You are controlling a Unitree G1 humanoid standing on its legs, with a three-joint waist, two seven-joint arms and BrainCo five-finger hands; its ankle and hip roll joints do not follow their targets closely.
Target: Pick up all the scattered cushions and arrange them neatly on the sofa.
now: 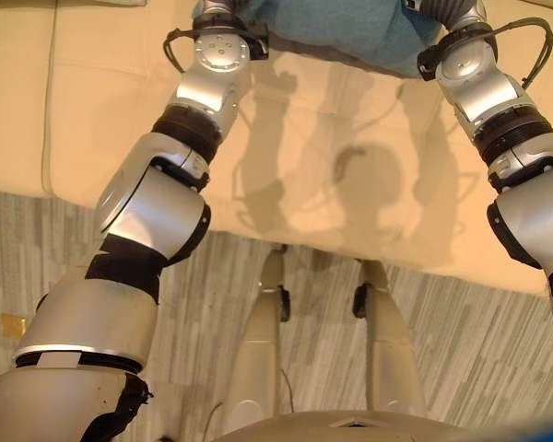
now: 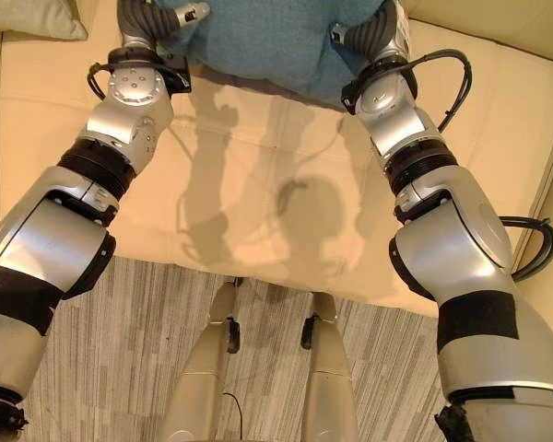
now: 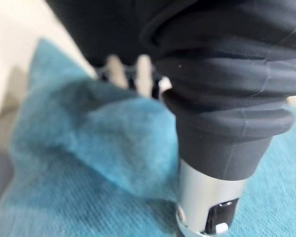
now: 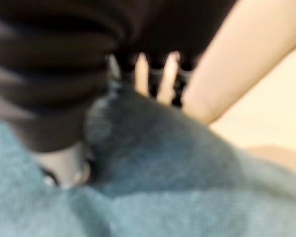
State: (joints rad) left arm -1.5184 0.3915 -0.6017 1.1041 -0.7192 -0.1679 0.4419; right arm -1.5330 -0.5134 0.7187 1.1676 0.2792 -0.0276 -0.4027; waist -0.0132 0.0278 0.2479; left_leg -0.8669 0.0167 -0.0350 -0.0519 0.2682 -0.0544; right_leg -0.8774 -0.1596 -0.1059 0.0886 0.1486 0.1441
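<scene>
At about ten o'clock in the right eye view a pale cushion [image 2: 32,20] lies on the cream sofa [image 2: 267,184], seemingly already placed, though whether it is tidy I cannot judge from the corner that shows. Beside it, at eleven o'clock, the left hand [image 2: 166,17] sits against the left edge of the teal cushion [image 2: 267,37]. In the left wrist view the teal cloth bunches up right at the base of its fingers [image 3: 143,79], but the fingertips are hidden and I cannot tell whether they are curled or straight, or whether the hand is gripping the fabric.

The teal cushion spans twelve o'clock, between both hands and over the seat of the sofa; whether it rests on the seat or hangs just above I cannot tell. Its long axis runs across, from nine towards three o'clock, broad face to the camera.

At one o'clock the right hand [image 2: 373,32] meets the cushion's right edge; its fingers [image 4: 163,79] likewise disappear into the cloth.

I judge this cushion nearly delivered, with release and straightening left.
</scene>
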